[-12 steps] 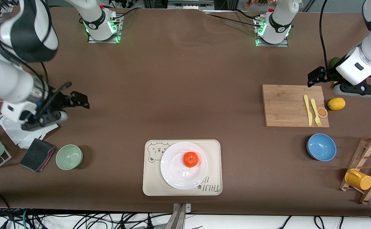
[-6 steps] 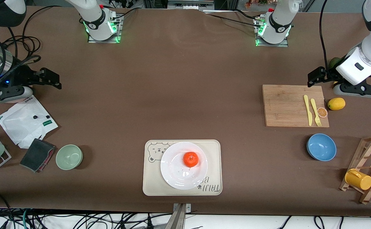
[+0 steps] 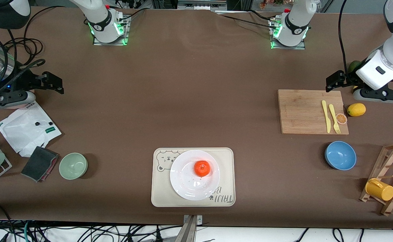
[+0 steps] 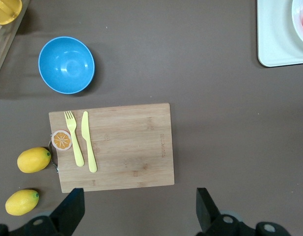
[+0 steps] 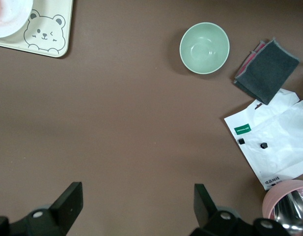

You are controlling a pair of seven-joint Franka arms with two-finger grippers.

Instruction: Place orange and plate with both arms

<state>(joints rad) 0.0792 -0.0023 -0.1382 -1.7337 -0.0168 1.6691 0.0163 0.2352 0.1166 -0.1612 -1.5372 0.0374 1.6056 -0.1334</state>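
The tray [image 3: 158,198] at the lower centre of the front view carries a bear drawing and the letters "TAIJI B", seen upside down; the rest is covered by the plate [image 3: 186,188]. The orange [image 3: 202,168] sits on the plate, and the plate lies on the tray.

Both sets of fingers are well apart from the orange. The left gripper [image 4: 140,211] hangs at the right edge of the front view, over the table [image 3: 196,101] beside the cutting board [image 3: 304,112], its fingers [image 4: 71,210] spread wide with nothing between them. The right gripper [image 5: 137,209] hangs at the left edge, over bare table near a white bag [image 3: 25,127], its fingers [image 5: 68,202] also wide apart and holding nothing.
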